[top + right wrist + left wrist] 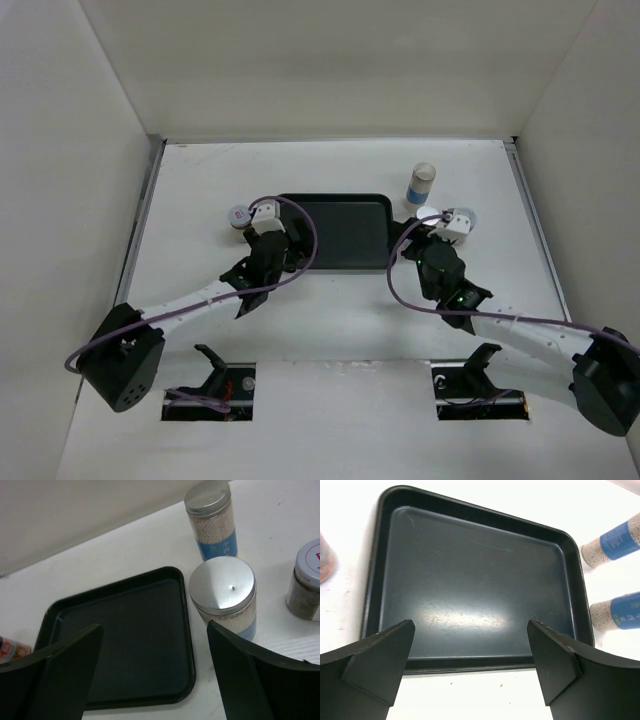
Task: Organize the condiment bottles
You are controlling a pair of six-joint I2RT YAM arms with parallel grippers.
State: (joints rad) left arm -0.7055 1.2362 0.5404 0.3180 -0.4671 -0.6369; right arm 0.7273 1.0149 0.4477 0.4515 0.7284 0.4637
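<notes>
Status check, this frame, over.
Left gripper open, facing tray. Right gripper open, by near blue-band jar. Far blue-band jar, left red-lid jar, right red-lid jar all outside tray. Nothing blocking.

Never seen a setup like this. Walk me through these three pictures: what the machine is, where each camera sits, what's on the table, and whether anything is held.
Two robot arms are bolted at the near edge of a white table, each ending in a two-finger gripper. The wide picture looks down from above and behind them. The other two come from cameras on the wrists, so the dark wedges at the bottom are each arm's own fingers. The left gripper and right gripper are both open and hold nothing. Between them lies a black tray, empty. Beside it on the table stand four small jars: to its right a tall blue-banded jar, a shorter silver-lidded jar and a jar with a red-marked lid; to its left another red-marked jar.
</notes>
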